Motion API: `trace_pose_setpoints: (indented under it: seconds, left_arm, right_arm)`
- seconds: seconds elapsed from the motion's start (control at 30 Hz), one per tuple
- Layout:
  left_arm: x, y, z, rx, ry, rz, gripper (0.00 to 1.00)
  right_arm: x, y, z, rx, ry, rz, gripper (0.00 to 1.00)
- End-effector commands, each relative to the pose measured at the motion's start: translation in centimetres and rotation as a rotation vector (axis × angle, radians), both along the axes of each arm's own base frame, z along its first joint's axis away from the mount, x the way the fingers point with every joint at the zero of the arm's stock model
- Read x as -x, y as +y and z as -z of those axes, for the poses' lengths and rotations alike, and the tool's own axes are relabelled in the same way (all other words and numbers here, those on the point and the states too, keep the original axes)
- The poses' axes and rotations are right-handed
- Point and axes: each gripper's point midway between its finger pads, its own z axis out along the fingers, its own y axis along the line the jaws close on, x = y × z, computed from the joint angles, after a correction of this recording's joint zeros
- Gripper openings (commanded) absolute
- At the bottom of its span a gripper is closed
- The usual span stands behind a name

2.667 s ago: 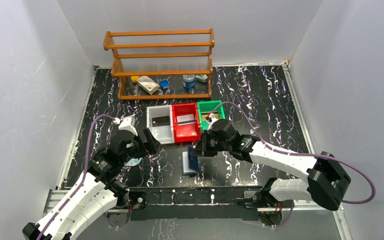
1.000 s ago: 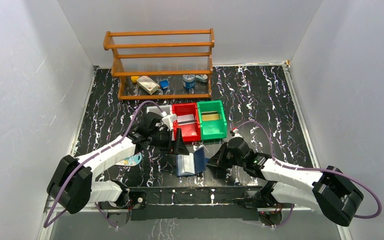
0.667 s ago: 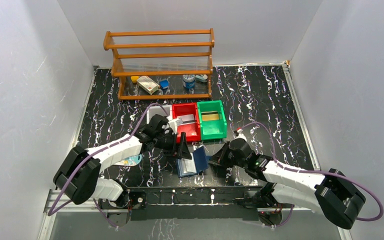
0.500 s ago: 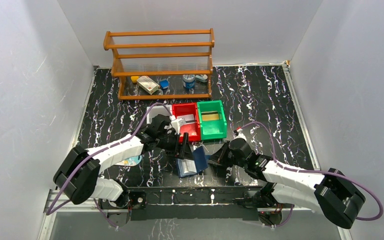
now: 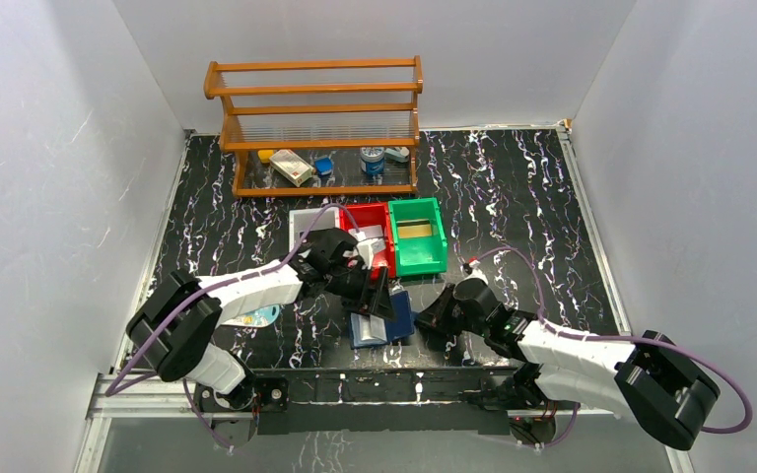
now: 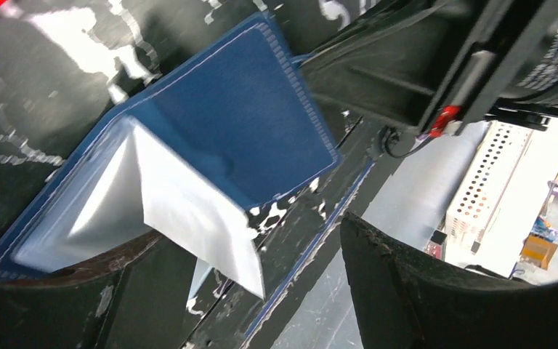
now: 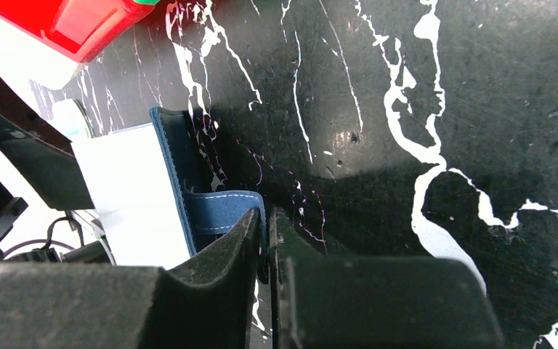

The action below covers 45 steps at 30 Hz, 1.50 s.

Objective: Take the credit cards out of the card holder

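While right claw (image 7: 267, 229) pinched wallet (image 6: 247, 123) flap, left claw (image 6: 254, 287) hung open over white card (image 6: 189, 211); best seemed squeezing card edge only.

Top view: even, bright overhead light, soft shadows. Left wrist view: glare whitens the card holder (image 6: 247, 123) sleeve; background right of it blown out.

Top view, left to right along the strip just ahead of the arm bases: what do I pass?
Packet → card holder → right claw. The left claw hangs over the holder, so it has no clear place in the order.
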Motion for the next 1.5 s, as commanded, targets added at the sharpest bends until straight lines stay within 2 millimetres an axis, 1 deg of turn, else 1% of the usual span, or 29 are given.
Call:
trace_pose_setpoints:
  seconds: [0.0,0.1,0.13,0.2,0.27,0.37,0.47,0.53,0.63,0.73,0.97,1.1,1.17,1.23,1.37,1.47]
  left_arm:
    - [-0.8,-3.2,-3.1,0.105,-0.082,0.056,0.67]
    - [-0.8,-3.8,-3.1,0.107,-0.088,0.073,0.61]
    - [-0.8,-3.9,-3.1,0.108,-0.090,0.073,0.59]
    - [-0.8,-4.0,-3.2,0.112,-0.090,0.071,0.59]
    - [-0.7,-4.1,-3.1,0.117,-0.091,0.076,0.57]
    - [-0.5,-4.2,-2.5,0.116,-0.074,0.076,0.52]
    - [-0.2,-4.2,-1.9,0.116,-0.057,0.074,0.47]
    - [0.1,-4.1,-1.6,0.120,-0.055,0.069,0.44]
    - [0.3,-4.1,-1.2,0.126,-0.045,0.058,0.38]
    - [0.6,-3.7,-0.3,0.113,-0.035,0.045,0.32]
    - [1.2,-2.0,2.3,0.027,-0.037,0.027,0.21]
    - [1.7,-1.4,3.5,-0.005,-0.022,0.036,0.21]
    - [1.8,-1.4,3.8,-0.012,-0.016,0.045,0.22]
    - [1.9,-1.6,3.9,-0.012,-0.014,0.061,0.26]
    - [1.7,-1.5,4.7,-0.059,-0.024,0.065,0.36]
    - [1.7,-1.3,5.0,-0.083,-0.026,0.068,0.41]
  right_arm:
    - [-0.5,0.9,-1.8,-0.054,-0.045,-0.022,0.21]
    - [-0.9,0.9,-2.9,-0.032,-0.067,-0.021,0.27]
    - [-1.1,0.8,-3.6,-0.026,-0.080,-0.020,0.29]
    - [-1.4,0.5,-4.7,-0.001,-0.095,-0.011,0.34]
    - [-2.0,0.4,-6.7,-0.004,-0.131,0.000,0.36]
    - [-2.3,0.4,-8.8,-0.034,-0.173,0.016,0.36]
    - [-2.4,0.8,-10.2,-0.093,-0.197,0.014,0.30]
    - [-2.3,1.1,-10.5,-0.121,-0.195,0.011,0.25]
    - [-2.3,1.2,-10.2,-0.123,-0.181,0.020,0.21]
    - [-2.3,1.5,-10.0,-0.127,-0.174,0.013,0.17]
    - [-1.9,2.7,-9.7,-0.145,-0.141,-0.036,0.17]
    - [-1.9,3.2,-9.8,-0.152,-0.151,-0.061,0.17]
    - [-2.1,3.2,-10.1,-0.134,-0.156,-0.063,0.17]
    - [-2.3,3.1,-10.2,-0.114,-0.163,-0.060,0.18]
    - [-2.8,3.2,-10.7,-0.087,-0.175,-0.060,0.20]
    - [-3.0,3.6,-11.1,-0.076,-0.178,-0.079,0.21]
